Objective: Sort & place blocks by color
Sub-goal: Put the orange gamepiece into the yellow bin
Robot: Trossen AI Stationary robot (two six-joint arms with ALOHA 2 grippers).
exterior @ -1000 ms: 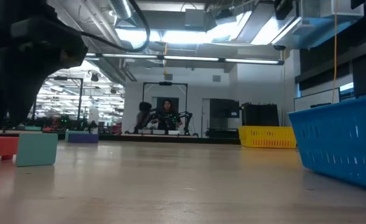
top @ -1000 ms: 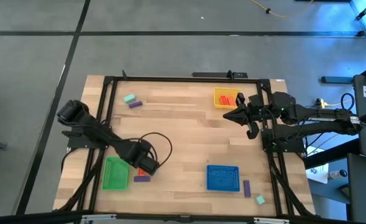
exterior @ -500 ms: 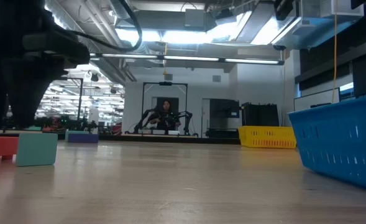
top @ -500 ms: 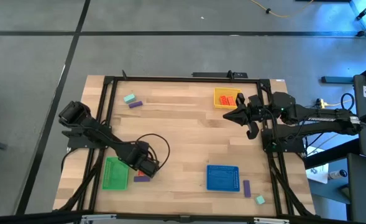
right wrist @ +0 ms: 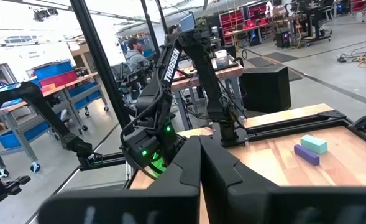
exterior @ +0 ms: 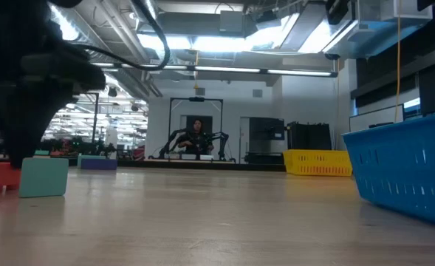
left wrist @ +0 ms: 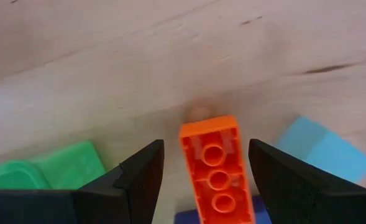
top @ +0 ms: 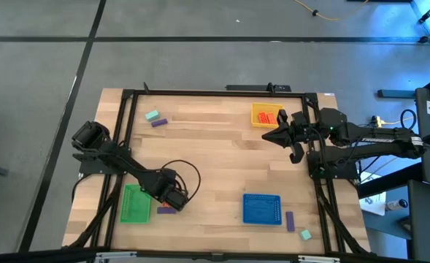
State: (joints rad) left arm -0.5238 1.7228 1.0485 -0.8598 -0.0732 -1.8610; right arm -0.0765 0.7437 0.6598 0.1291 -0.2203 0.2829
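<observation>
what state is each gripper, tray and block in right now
left gripper: open, astride orange block
right gripper: shut, empty
yellow tray: holds orange blocks
green tray: empty
blue tray: empty
purple block: loose beside green tray

3 trays (top: 261, 209), 9 blocks (top: 152, 115), 2 arms (top: 127, 166)

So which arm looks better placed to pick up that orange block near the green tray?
The left: its open gripper already straddles the orange block beside the green tray. The right gripper is shut, far across the table.
</observation>
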